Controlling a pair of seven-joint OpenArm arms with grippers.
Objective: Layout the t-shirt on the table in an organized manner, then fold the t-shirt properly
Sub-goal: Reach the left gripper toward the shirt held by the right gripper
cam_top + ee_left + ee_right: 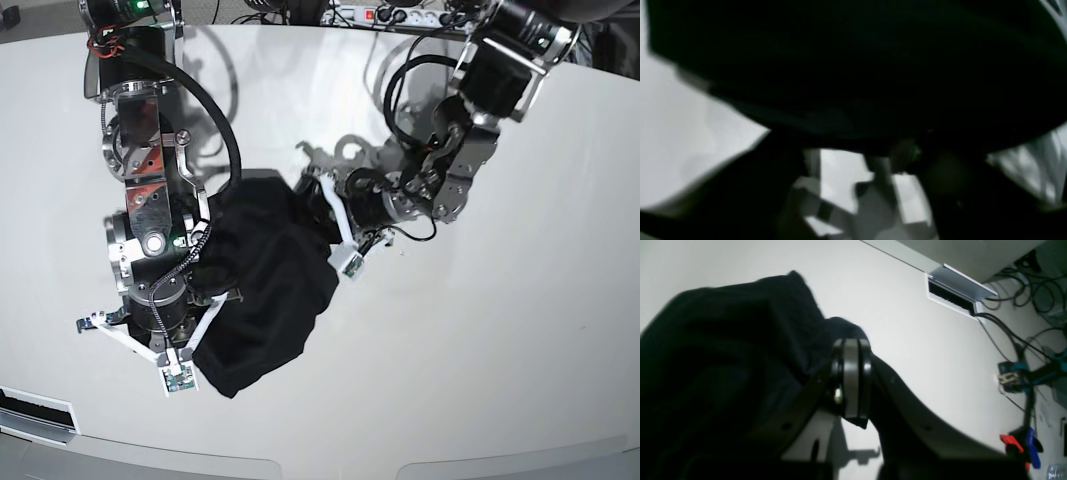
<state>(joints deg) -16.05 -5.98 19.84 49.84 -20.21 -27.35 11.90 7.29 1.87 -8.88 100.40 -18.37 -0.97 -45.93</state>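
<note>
The shirt (pixel 262 290) hung in a dark bunch from the right gripper above the table (pixel 500 330), left of centre in the base view, its long axis running diagonally from the far end near the left gripper (pixel 318 196) down to the near end beside the right gripper (pixel 205 290). Both arms sat at the bunch, one at each end, so neither was clearly nearer; the coming move seemed to turn on pulling those two ends apart along that diagonal to spread the cloth. The right gripper's jaws were together, and in its wrist view black fabric (pixel 723 356) bulged up around and behind the closed fingers (pixel 851 380), so it appeared clamped on a fold of the shirt, though the exact pinch point was hidden. The left gripper pressed into the far edge of the bunch; its wrist view was mostly dark, blurred cloth (pixel 853 66) filling the frame with white table (pixel 680 140) showing to one side. Its jaws were apart, not closed on fabric. The shirt was still far from laid out flat.
</note>
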